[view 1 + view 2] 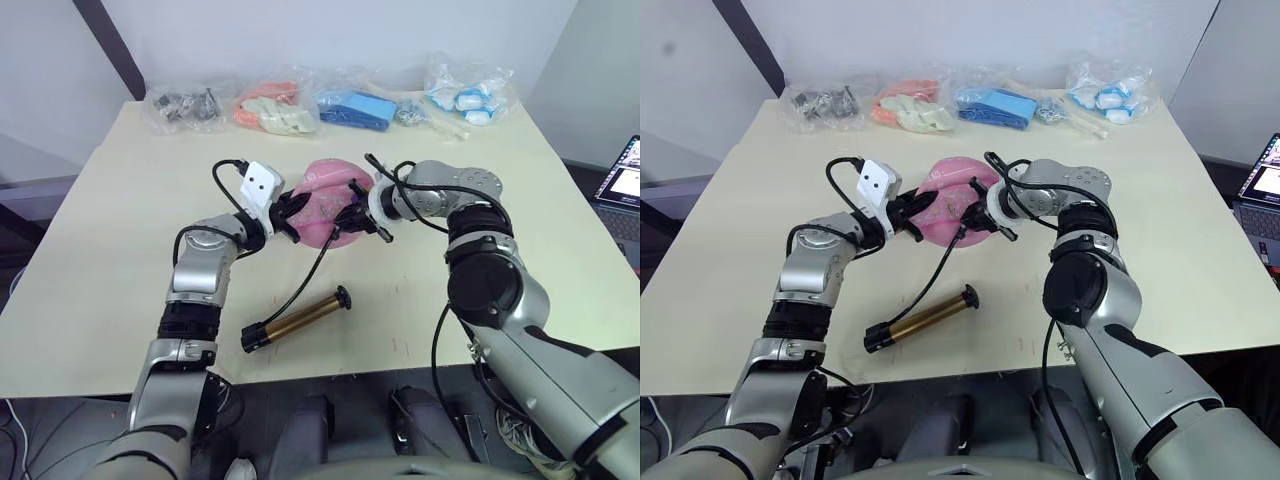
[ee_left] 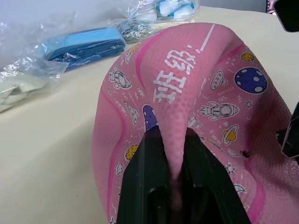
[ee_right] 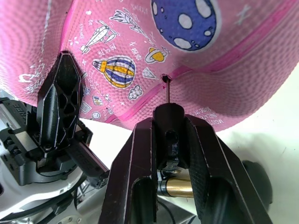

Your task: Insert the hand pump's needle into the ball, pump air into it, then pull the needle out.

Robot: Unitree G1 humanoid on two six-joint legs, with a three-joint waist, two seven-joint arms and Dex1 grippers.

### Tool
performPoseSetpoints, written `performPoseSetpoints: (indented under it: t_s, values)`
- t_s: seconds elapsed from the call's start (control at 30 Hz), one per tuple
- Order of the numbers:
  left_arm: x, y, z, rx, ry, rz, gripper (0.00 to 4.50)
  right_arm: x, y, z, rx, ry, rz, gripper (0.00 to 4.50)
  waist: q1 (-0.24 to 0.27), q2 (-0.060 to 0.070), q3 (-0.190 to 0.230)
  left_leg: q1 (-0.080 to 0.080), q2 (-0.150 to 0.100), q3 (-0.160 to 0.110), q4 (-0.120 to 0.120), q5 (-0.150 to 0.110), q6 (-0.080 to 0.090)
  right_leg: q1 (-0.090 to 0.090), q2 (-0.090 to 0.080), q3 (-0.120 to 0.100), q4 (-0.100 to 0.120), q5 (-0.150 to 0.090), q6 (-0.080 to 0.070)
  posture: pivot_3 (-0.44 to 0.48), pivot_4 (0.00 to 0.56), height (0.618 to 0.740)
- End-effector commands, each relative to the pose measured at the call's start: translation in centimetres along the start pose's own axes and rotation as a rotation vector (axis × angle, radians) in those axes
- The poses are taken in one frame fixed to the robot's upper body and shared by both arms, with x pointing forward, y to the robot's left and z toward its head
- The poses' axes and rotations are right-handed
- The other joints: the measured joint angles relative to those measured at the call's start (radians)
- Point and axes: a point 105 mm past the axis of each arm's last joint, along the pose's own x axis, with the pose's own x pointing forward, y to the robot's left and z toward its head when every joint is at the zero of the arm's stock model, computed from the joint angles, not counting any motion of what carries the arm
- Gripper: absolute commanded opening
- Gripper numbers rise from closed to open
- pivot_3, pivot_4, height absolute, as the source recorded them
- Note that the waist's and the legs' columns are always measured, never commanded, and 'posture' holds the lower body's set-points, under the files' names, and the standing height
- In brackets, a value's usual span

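Observation:
The pink ball [image 1: 326, 188], partly deflated and printed with cartoons, lies mid-table. My left gripper [image 2: 170, 136] is shut on a raised fold of the ball [image 2: 187, 84], pinching it from the left side. From the right, my right gripper [image 3: 170, 119] is shut on the black fitting of the needle [image 3: 167, 91]. The thin pin's tip meets the small valve hole [image 3: 164, 78] on a seam; its depth I cannot tell. The bronze hand pump [image 1: 300, 318] lies on the table in front of the ball. Its black hose [image 1: 315, 265] curves up to my right gripper [image 1: 352, 216].
Along the far edge of the cream table [image 1: 110, 250] lie clear bags: grey hardware [image 1: 183, 105], orange and white pieces [image 1: 272, 108], blue items [image 1: 355, 108], white-blue items [image 1: 468, 95]. A laptop [image 1: 625, 190] sits beyond the right edge.

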Motion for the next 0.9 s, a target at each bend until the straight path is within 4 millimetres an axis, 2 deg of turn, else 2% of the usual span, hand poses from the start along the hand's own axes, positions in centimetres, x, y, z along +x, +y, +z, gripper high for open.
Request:
performPoseSetpoints:
  t_s: [0.03, 0.4, 0.5, 0.9]
  values:
    - [1.2, -2.8, -2.0, -0.069, 0.066, -0.117, 0.06, -0.1, 1.8, 0.3, -0.04, -0.049, 0.046, 0.33, -0.001, 0.0, 0.0, 0.0, 0.0, 0.0, 0.0, 0.0, 0.0, 0.0, 0.0, 0.0, 0.0, 0.0, 0.0, 0.0, 0.15, 0.74]
    - [1.3, -4.1, -2.9, -0.14, 0.141, -0.174, 0.06, 0.4, 2.0, 0.2, -0.168, -0.082, 0.001, 0.33, -0.001, 0.0, -0.001, 0.002, 0.0, 0.0, -0.001, 0.0, 0.0, 0.001, 0.0, 0.0, 0.0, 0.0, 0.0, 0.0, 0.15, 0.74]
    - [1.3, -4.2, -3.0, -0.151, 0.151, -0.18, 0.06, 0.5, 2.1, 0.3, -0.192, -0.092, -0.004, 0.33, -0.001, 0.0, -0.001, 0.008, 0.0, 0.002, -0.004, 0.0, 0.0, 0.006, 0.0, 0.002, -0.001, 0.0, 0.0, 0.0, 0.15, 0.74]
    - [1.2, -4.5, -3.9, -0.181, 0.196, -0.186, 0.06, 1.3, 1.7, 0.1, -0.284, -0.1, -0.052, 0.33, -0.002, 0.0, -0.007, 0.01, 0.0, 0.003, -0.005, 0.0, 0.0, 0.006, 0.0, 0.003, -0.001, 0.0, 0.0, 0.0, 0.15, 0.74]
